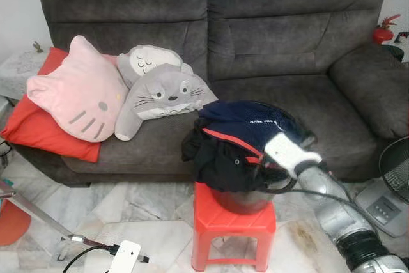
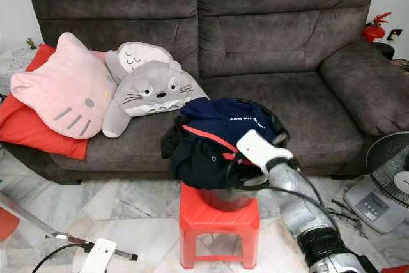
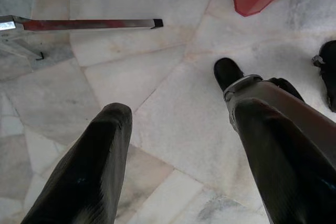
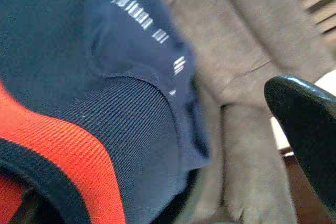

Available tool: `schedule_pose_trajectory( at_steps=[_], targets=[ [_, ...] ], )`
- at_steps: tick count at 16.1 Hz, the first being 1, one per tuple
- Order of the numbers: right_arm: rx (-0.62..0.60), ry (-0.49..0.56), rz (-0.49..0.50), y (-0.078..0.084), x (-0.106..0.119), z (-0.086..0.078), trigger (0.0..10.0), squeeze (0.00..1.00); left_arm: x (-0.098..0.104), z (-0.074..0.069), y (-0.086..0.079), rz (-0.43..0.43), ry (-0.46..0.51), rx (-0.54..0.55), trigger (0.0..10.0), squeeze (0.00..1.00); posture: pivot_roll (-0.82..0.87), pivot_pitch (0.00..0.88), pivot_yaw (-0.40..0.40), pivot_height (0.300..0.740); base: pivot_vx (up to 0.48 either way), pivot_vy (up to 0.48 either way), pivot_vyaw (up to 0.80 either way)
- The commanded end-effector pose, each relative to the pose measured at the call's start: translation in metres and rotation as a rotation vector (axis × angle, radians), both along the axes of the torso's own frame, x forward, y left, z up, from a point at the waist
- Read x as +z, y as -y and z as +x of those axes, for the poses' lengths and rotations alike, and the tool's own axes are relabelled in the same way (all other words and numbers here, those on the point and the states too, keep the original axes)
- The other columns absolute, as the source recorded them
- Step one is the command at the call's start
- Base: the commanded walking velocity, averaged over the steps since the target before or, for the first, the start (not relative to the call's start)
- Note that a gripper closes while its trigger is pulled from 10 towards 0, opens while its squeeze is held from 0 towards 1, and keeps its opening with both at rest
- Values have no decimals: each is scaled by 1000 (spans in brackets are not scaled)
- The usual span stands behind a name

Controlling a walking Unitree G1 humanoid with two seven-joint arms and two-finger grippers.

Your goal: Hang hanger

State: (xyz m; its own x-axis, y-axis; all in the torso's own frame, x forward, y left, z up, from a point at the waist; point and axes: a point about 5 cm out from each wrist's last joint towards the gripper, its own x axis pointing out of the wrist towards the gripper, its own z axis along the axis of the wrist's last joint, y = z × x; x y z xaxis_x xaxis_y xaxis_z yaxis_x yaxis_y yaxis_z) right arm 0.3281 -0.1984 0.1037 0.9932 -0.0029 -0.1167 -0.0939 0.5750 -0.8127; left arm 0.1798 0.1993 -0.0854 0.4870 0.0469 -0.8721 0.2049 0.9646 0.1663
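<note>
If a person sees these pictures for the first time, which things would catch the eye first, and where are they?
First the red plastic stool on the marble floor, bearing a dark basin heaped with navy, black and red clothes, with the right gripper at the edge of the pile. Behind stands a grey sofa with a pink cat cushion and grey Totoro cushions on its left seat.

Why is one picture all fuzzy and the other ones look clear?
The right wrist view is fuzzy because its camera is moving with the right hand at the edge of the pile. The two eye views are sharp and evenly lit, and so is the sofa. In the left wrist view the floor is sharp, but the near black fingers look soft.
</note>
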Motion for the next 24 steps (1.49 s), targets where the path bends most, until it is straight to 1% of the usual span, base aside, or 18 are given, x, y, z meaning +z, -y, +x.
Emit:
schedule_pose_trajectory(
  at_steps=[1,2,5,7,9,10,11,12,18,24],
  targets=[
    [25,52,12,-5,12,3,10000,0,-1,-4,-4,12,-23,-3,10000,0,-218,0,79,740,0,0,0],
    [44,81,14,-8,17,4,10000,0,-1,-4,-4,11,-24,-3,10000,0,-218,0,79,740,0,0,0],
    [38,73,0,-8,17,3,10000,0,-1,-4,-4,11,-25,-4,10000,0,-218,0,78,740,0,0,0],
    [7,-3,-16,-5,11,1,10000,0,-1,-4,-4,11,-26,-5,10000,0,-218,0,78,740,0,0,0],
    [-3,-44,-1,-3,6,-2,10000,0,-2,-4,-3,10,-29,-7,10000,0,-221,0,78,740,0,0,0],
    [-5,-48,7,-4,5,-3,10000,0,-2,-4,-3,9,-30,-8,10000,0,-220,0,77,740,0,0,0],
    [-2,-51,10,-5,4,-3,4667,0,-2,-4,-3,9,-31,-9,10000,0,-220,0,77,740,0,0,0],
    [2,-57,9,-6,4,-4,0,0,-2,-4,-3,9,-31,-9,10000,0,-220,0,76,740,0,0,0],
    [13,-78,6,-12,1,-6,0,0,-2,-4,-3,10,-32,-13,10000,0,-219,0,76,740,0,0,0],
    [3,-93,5,-12,-2,-7,0,0,-2,-4,-3,11,-35,-19,10000,0,-221,0,75,740,0,0,0]
  ],
)
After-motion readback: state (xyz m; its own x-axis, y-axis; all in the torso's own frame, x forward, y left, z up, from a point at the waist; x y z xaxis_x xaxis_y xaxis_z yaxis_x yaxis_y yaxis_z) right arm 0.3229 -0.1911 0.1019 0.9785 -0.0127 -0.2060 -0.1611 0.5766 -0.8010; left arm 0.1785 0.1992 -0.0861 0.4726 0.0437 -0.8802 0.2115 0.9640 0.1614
